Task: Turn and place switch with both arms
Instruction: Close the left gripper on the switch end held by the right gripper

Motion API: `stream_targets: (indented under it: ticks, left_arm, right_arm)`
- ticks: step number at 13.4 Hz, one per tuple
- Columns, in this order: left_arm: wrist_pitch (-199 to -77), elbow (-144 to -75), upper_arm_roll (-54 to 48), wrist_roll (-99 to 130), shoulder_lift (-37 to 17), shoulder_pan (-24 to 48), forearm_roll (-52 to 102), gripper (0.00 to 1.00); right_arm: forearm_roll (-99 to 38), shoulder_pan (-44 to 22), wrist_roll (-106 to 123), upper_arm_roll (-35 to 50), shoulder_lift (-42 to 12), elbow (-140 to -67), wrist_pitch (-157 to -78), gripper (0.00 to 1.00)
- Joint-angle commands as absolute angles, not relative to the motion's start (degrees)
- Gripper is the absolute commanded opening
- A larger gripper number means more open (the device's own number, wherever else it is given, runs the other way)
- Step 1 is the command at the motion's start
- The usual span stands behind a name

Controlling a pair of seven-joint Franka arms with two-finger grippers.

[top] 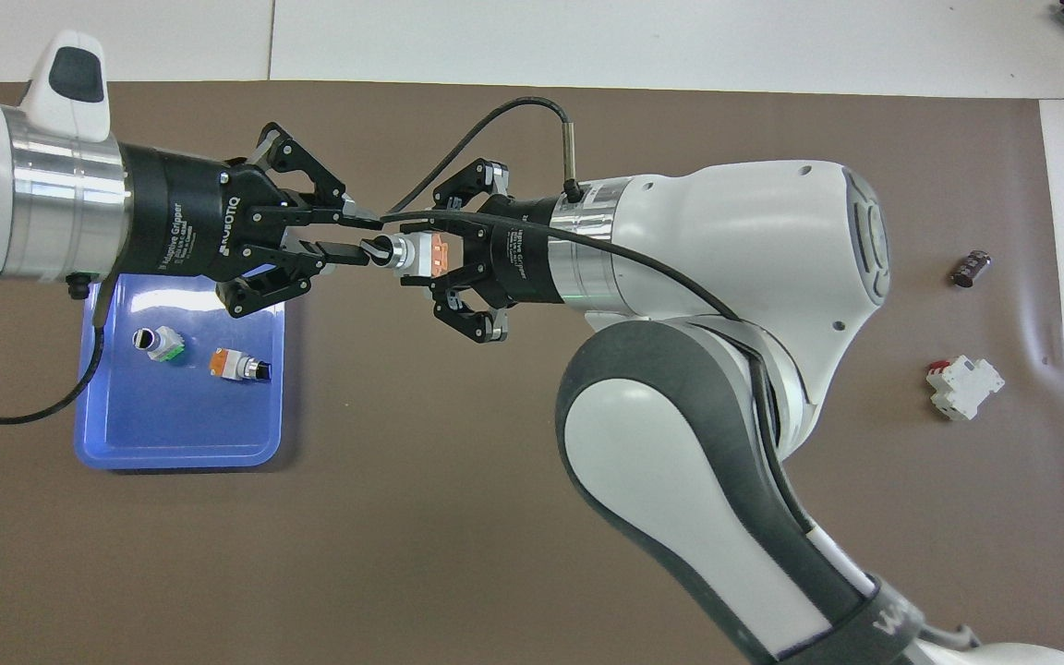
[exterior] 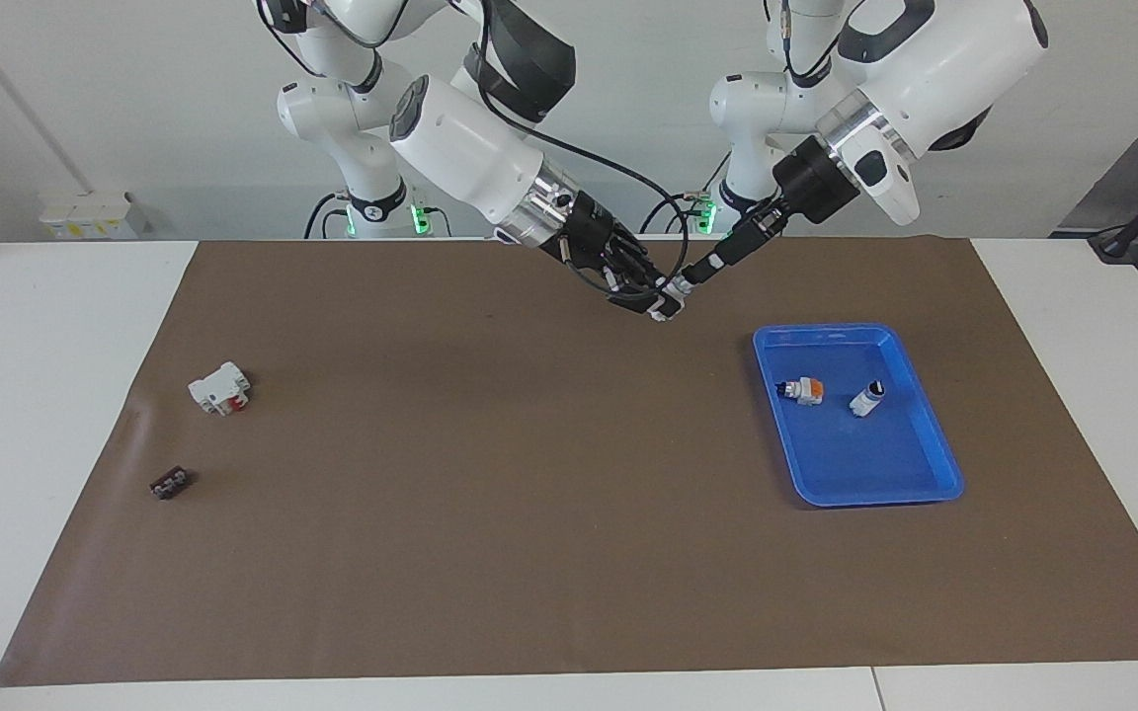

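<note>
The switch point(top: 412, 251) has a white body, an orange block and a black knob end. It hangs above the brown mat, with my right gripper point(top: 414, 255) shut on its body and its knob pointing toward the left arm's end. In the facing view the switch point(exterior: 670, 294) sits between the two hands. My left gripper point(top: 368, 235) reaches in over the blue tray's corner. Its fingers stand a narrow gap apart, their tips at the knob. In the facing view the left gripper point(exterior: 685, 281) meets the right gripper point(exterior: 663, 301) above the mat.
A blue tray point(exterior: 855, 494) lies toward the left arm's end and holds another orange-and-white switch point(exterior: 804, 390) and a white cylinder with a black tip point(exterior: 867, 398). A white block with red parts point(exterior: 220, 387) and a small dark part point(exterior: 170, 483) lie toward the right arm's end.
</note>
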State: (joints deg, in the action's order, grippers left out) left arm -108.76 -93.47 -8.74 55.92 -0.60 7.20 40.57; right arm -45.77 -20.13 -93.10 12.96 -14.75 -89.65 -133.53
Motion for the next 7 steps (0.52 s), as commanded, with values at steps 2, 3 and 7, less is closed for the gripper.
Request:
stream_targets:
  ticks: [2,3,7]
  left_arm:
    - [-108.81,-95.27,-8.53,56.95,0.97,7.47,40.78,0.28]
    - [-108.63,-95.62,-8.53,56.95,1.31,7.47,40.69,0.28]
    - [-108.81,-96.33,-8.61,56.95,1.67,7.56,40.34,0.22]
  right_arm:
    - [-45.35,-19.42,-92.11,13.27,-13.54,-91.05,-133.68,0.0]
    - [-45.35,-19.42,-92.11,13.36,-13.54,-91.05,-133.68,0.0]
    - [-45.35,-19.34,-92.11,13.36,-13.45,-91.05,-133.59,0.0]
